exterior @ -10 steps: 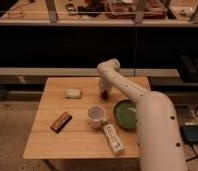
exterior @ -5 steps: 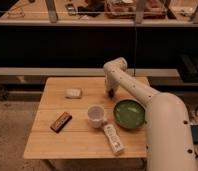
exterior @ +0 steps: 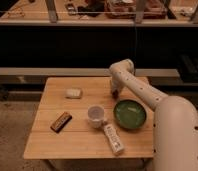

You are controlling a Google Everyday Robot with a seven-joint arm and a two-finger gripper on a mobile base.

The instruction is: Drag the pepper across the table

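The table (exterior: 52, 142) is a square light wooden top with plank grain. My white arm comes in from the lower right and bends down over the table's far right part. The gripper (exterior: 114, 93) is dark and shut, its tip low at the tabletop just behind the green bowl (exterior: 129, 114). The pepper cannot be told apart from the dark gripper tip; it is hidden there or out of view.
A white cup (exterior: 96, 114) stands mid-table left of the bowl. A long white packet (exterior: 113, 139) lies near the front edge. A flat brown bar (exterior: 61, 121) lies at the front left and a whitish block (exterior: 73, 93) at the back left. Dark shelving runs behind the table.
The gripper has slid right along the back of the table, from beside the cup's far side to just behind the bowl. The other objects have stayed put.
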